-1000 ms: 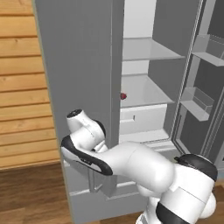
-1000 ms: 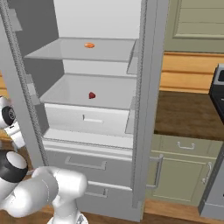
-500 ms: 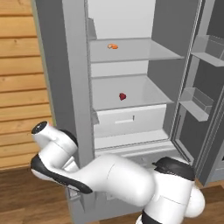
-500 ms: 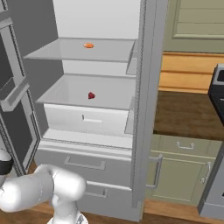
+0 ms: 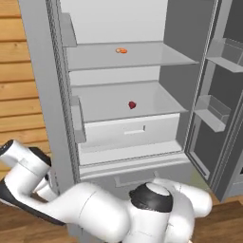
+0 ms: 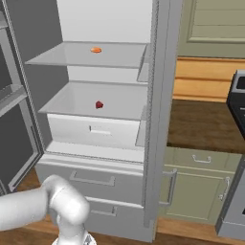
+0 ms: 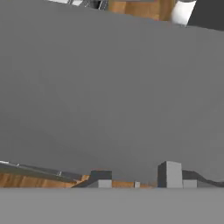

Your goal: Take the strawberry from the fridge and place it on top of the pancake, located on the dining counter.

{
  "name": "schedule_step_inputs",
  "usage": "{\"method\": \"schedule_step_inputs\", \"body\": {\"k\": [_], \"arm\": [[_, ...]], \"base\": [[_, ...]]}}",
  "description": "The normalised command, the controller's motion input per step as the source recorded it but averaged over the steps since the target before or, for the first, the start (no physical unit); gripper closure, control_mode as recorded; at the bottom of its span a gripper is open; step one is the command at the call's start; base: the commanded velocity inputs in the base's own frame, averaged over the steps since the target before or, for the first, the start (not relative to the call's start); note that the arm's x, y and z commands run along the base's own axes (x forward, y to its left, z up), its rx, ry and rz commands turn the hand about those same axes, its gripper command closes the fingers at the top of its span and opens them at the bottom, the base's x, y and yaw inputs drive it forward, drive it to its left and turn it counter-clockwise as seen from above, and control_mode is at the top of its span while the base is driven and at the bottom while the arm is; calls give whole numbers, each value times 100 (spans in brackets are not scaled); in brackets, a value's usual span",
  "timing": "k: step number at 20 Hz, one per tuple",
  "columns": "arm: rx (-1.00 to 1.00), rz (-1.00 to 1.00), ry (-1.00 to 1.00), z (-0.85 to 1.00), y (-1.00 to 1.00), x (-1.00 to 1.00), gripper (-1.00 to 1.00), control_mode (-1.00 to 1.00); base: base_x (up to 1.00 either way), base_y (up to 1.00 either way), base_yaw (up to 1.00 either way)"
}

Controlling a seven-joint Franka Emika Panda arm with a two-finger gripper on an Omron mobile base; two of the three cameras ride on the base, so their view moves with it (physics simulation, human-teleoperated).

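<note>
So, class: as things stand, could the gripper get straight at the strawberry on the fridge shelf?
Probably not yet. The strawberry lies unobstructed on the open fridge shelf, but the gripper faces a grey panel.

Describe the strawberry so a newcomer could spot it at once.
Look into the open fridge with its white shelves. On the lower shelf, just above the white drawer, sits the strawberry, tiny, rounded and dark red. The orange item lies one shelf higher.

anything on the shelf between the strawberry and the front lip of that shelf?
No. In the left base view the white shelf is bare from the strawberry forward to its front edge; the right base view shows the same.
</note>
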Motion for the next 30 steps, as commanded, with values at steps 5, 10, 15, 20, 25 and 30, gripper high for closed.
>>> {"method": "schedule_step_inputs", "body": {"k": [5, 10, 15, 20, 25, 30], "arm": [[-6, 8, -27, -85, 100, -79, -100, -100], [0, 17, -5, -9, 27, -99, -100, -100], [12, 26, 0, 19, -48, -96, -100, -100], [17, 35, 0, 0, -96, -100, -100, -100], [2, 34, -7, -45, 46, -94, -100, -100], [0, 34, -7, -90, 100, -25, -100, -100]], "base": [[0, 0, 0], [0, 0, 0], [0, 0, 0], [0, 0, 0], [0, 0, 0], [0, 0, 0]]}}
